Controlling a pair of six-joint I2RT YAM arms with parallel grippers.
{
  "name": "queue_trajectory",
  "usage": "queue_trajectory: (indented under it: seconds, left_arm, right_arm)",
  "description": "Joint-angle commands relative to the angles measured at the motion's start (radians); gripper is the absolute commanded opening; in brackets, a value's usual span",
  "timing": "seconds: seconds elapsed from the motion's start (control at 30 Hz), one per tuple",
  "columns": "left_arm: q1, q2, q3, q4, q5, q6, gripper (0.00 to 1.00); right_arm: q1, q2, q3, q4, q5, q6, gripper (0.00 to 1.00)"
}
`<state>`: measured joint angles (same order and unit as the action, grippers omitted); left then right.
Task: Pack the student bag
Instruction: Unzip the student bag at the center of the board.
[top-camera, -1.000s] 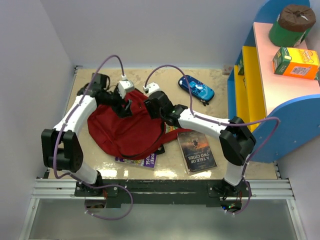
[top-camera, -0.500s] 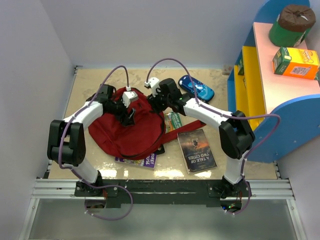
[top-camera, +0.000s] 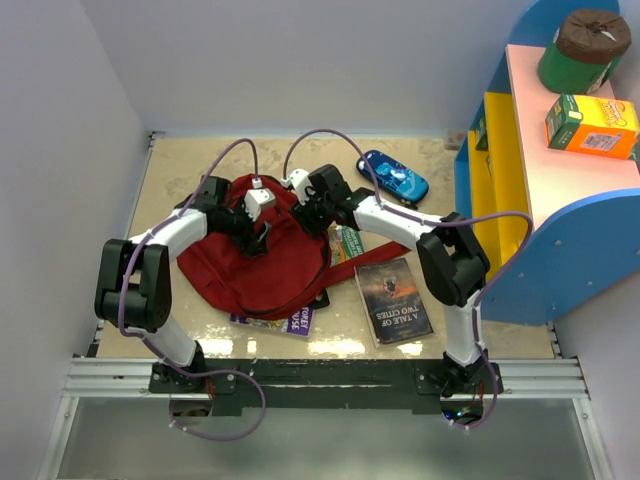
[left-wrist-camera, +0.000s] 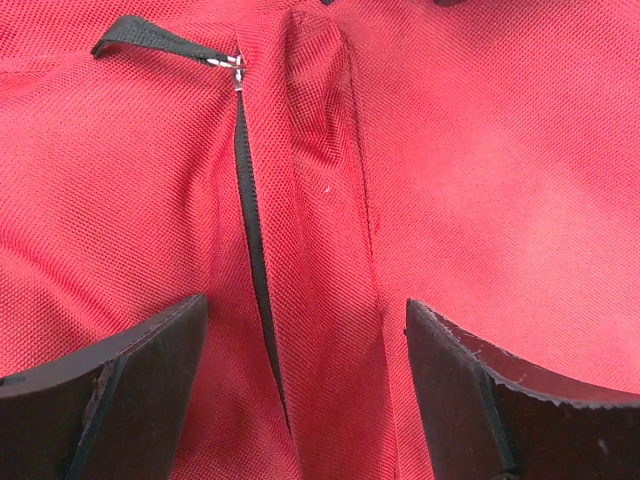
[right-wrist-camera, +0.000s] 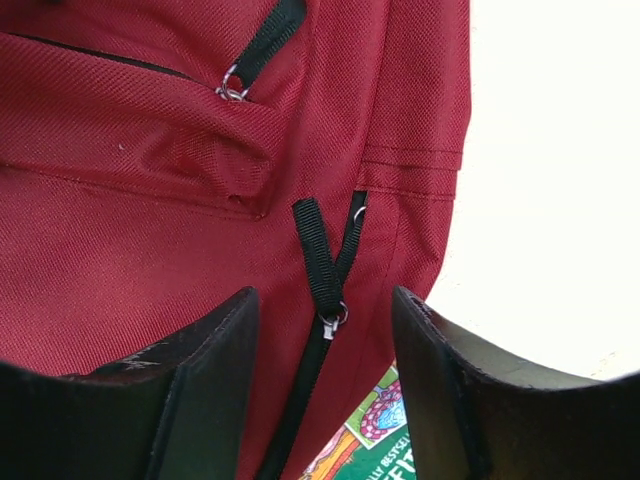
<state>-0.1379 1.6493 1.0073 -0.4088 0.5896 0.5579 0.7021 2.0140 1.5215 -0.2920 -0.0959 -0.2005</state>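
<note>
Bag (top-camera: 250, 270) position is unchanged: it lies flat at the left middle of the table (top-camera: 185, 160), zips shut, nothing packed yet. Both arms have come down lower over it during the last second. The left gripper (left-wrist-camera: 305, 305) has come down over the bag's middle and hangs wide open over a closed zip seam (left-wrist-camera: 250, 210), holding nothing. The right gripper (right-wrist-camera: 323, 295) has come down near the bag's far right edge; its jaws stand partly apart on either side of a black zip tab (right-wrist-camera: 318, 262) without pinching it. This reads as lining up to open the bag, one side steadying the cloth while the other takes the tab, so packing proper is still ahead. On writing: the dark book (top-camera: 393, 300) to the right of the bag reads "A TALE OF TWO CITIES". The purple book (top-camera: 285, 320) under the bag's near edge has white lettering too small to read. The green book (right-wrist-camera: 365, 440) under the right edge shows part of "BESTSELL". The blue case (top-camera: 393, 177) shows no legible text.
</note>
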Motion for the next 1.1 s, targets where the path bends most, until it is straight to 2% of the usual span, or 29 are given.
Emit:
queue_trajectory:
  seconds: [0.0, 0.27, 0.37, 0.47, 0.57, 0.67, 0.93, 1.07]
  left_arm:
    - [0.003, -0.028, -0.015, 0.038, -0.007, -0.026, 0.84]
    - [0.003, -0.020, -0.006, 0.028, -0.004, -0.024, 0.85]
    - [0.003, -0.016, 0.001, 0.022, 0.003, -0.024, 0.85]
    - [0.003, -0.011, -0.001, 0.021, 0.003, -0.021, 0.85]
    - [0.003, -0.009, -0.010, 0.025, 0.001, -0.019, 0.85]
    - [0.001, -0.014, -0.019, 0.028, -0.001, -0.021, 0.85]
    - [0.004, -0.023, -0.042, 0.036, -0.022, -0.018, 0.85]
    - [0.009, -0.062, 0.010, -0.001, -0.057, -0.019, 0.85]
  right_arm:
    - [0.005, -0.006, 0.013, 0.033, 0.010, -0.027, 0.56]
    - [0.057, 0.037, 0.011, 0.056, 0.093, -0.054, 0.51]
    - [0.079, 0.040, 0.005, 0.074, 0.134, -0.060, 0.43]
    - [0.079, 0.034, -0.006, 0.088, 0.154, -0.057, 0.33]
    - [0.079, 0.019, -0.017, 0.103, 0.160, -0.048, 0.13]
    - [0.079, -0.009, -0.030, 0.125, 0.167, -0.040, 0.01]
    - [0.077, -0.152, -0.151, 0.244, 0.147, 0.039, 0.00]
    - [0.071, -0.225, -0.257, 0.349, 0.119, 0.108, 0.00]
